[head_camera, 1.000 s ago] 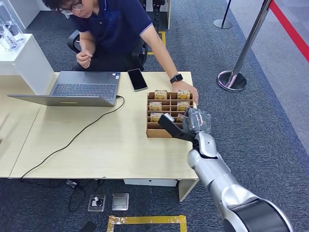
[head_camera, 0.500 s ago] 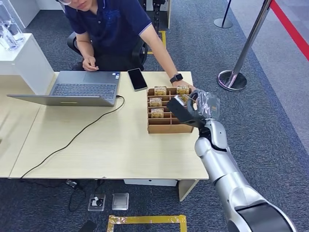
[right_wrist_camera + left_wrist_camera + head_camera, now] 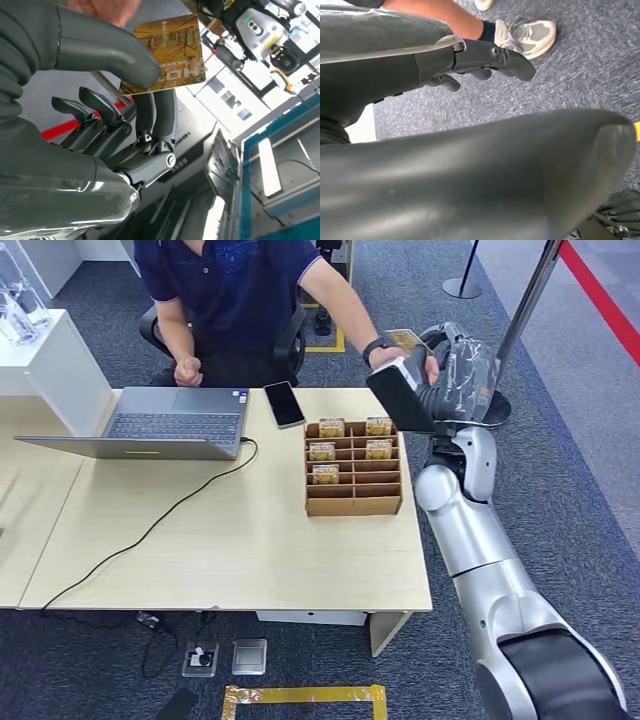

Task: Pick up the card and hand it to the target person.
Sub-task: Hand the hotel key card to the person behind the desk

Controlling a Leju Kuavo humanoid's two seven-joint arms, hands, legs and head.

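1. Beyond the surface (image 3: 226, 530) edge, the right hand (image 3: 445, 375) is pinching the gold card (image 3: 170, 52) between thumb and fingers, raising it for handover.
2. The person's hand (image 3: 400, 352) is reaching to take it.
3. The left hand (image 3: 478, 60) is hanging with nothing in it, fingers apart.

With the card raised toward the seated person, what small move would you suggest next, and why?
Probably hold steady, then ease the thumb off once the person grips. The right hand pinches the card, and the person's hand is already at it, so letting go looks like the next step.
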